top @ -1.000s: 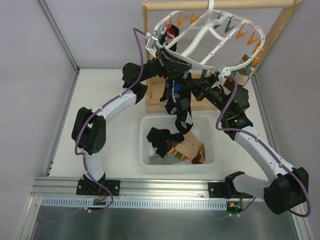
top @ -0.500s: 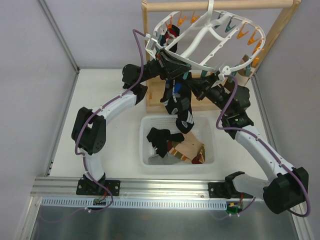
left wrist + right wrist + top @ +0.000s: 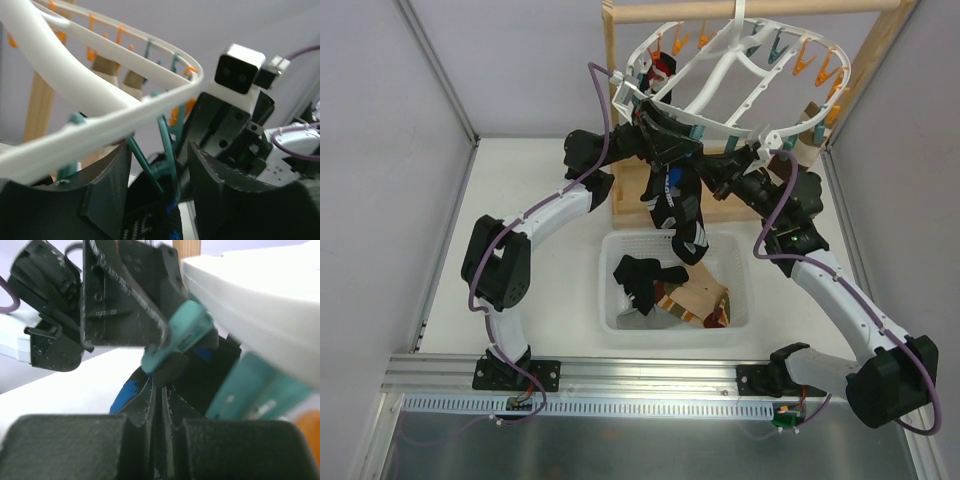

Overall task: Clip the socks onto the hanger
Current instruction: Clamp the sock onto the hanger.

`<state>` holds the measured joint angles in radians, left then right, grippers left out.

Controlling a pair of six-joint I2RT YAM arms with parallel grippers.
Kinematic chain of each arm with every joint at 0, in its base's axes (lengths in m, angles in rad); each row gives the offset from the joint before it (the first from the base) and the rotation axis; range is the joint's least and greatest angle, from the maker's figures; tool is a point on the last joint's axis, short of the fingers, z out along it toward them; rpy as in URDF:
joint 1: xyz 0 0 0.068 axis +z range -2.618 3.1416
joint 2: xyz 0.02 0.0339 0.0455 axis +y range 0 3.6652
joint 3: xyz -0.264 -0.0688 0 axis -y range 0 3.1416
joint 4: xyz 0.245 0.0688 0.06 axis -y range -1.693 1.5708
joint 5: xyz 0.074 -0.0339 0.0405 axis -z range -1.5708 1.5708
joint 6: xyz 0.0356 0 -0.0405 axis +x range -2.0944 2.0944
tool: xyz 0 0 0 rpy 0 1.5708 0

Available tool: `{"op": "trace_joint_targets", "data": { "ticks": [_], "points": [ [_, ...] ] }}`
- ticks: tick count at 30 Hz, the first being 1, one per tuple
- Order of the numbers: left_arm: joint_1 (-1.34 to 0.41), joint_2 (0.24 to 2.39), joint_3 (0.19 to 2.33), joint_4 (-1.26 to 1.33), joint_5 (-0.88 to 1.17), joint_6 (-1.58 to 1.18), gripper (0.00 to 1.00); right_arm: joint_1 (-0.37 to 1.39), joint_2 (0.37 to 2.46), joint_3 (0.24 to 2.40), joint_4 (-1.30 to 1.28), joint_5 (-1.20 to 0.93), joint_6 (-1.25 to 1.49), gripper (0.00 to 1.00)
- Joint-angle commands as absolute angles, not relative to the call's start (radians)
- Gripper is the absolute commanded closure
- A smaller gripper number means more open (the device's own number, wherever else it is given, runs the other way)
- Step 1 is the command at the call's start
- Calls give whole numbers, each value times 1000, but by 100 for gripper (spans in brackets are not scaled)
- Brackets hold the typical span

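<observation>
White mesh basket point(image 3: 608, 300) rests on the pale surface point(image 3: 552, 305), below and nearer than the left tool point(image 3: 678, 150). Wooden stand frame point(image 3: 611, 60) (light, unpainted wood) rises upright just behind that tool.

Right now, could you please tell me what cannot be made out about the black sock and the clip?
- Right wrist view: blur hides whether the teal clip bites the black sock.
- Left wrist view: the bottom edge cuts the sock off; the left claw is not squeezing the clip.
- Top view: that claw and the hanger bars cover the clipping spot.
</observation>
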<state>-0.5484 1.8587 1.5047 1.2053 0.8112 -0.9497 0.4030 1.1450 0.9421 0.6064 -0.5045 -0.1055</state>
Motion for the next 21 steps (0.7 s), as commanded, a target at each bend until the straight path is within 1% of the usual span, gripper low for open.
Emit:
{"op": "trace_joint_targets", "data": {
  "ticks": [1,2,3,7,8,12,13,15,17,19,20,21],
  "points": [
    [-566,1796,1494,1269,931,-925,51,397,1126,1015,683,-526,-120,99],
    [-566,1796,1496,1269,931,-923,46,399,1127,1017,680,-528,-121,99],
    [-566,1795,1496,1269,928,-923,39,399,1129,1020,680,-531,-121,99],
    [-566,1786,1496,1266,930,-922,37,397,1132,1022,680,-532,-121,99],
    [-565,1784,1494,1264,930,-922,35,397,1132,1022,677,-531,-120,99],
    [-558,1763,1486,1243,919,-922,16,399,1129,1028,643,-516,-124,99],
    [-557,1752,1485,1226,907,-920,8,397,1129,1034,625,-505,-127,99],
    [-546,1735,1467,1198,885,-917,1,399,1131,1069,520,-470,-129,88],
    [-535,1707,1456,1134,848,-910,1,399,1128,1095,400,-457,-138,77],
    [-523,1680,1444,1088,835,-885,1,397,1117,1118,341,-445,-147,70],
    [-520,1669,1439,1033,812,-876,1,399,1109,1118,300,-443,-150,56],
    [-517,1657,1433,1004,804,-865,1,397,1092,1117,278,-439,-153,49]
  ]
}}
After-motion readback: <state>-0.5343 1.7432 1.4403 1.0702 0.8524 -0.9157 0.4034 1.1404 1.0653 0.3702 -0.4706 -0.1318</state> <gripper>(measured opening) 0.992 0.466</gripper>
